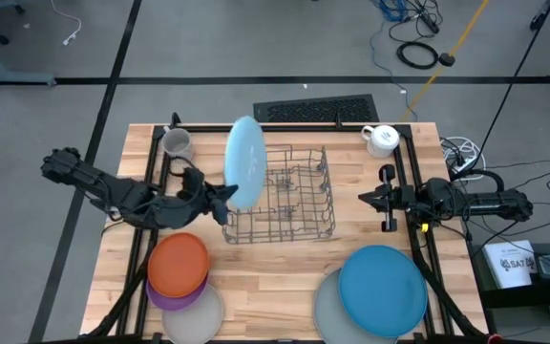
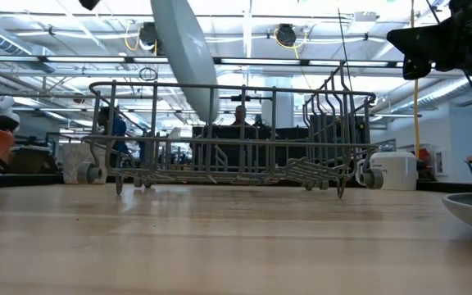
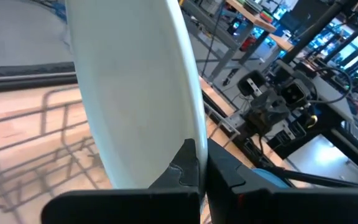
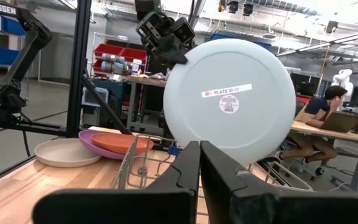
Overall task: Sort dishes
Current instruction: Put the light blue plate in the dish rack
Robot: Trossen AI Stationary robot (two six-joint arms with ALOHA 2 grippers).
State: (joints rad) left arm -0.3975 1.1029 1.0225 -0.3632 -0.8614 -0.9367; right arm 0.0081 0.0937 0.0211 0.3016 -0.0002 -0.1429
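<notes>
Dishes are barely sorted: the left gripper (image 1: 225,196) pinches one light blue plate (image 1: 244,162) on edge above the empty rack (image 1: 280,196) just beyond it, the shut, empty right gripper (image 1: 375,198) waits, and the two stacks (image 1: 181,277) (image 1: 375,296) remain.

Robotics lab — open hall with exposed ceiling ducts (image 2: 244,61), parts bins (image 4: 114,57), workbenches (image 4: 328,130) and floor cables (image 1: 418,53).

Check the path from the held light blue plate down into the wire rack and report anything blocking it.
Nothing visible blocks it. The left gripper holds the light blue plate on edge above the left end of the empty wire rack. The right gripper waits, shut, clear of the rack.
</notes>
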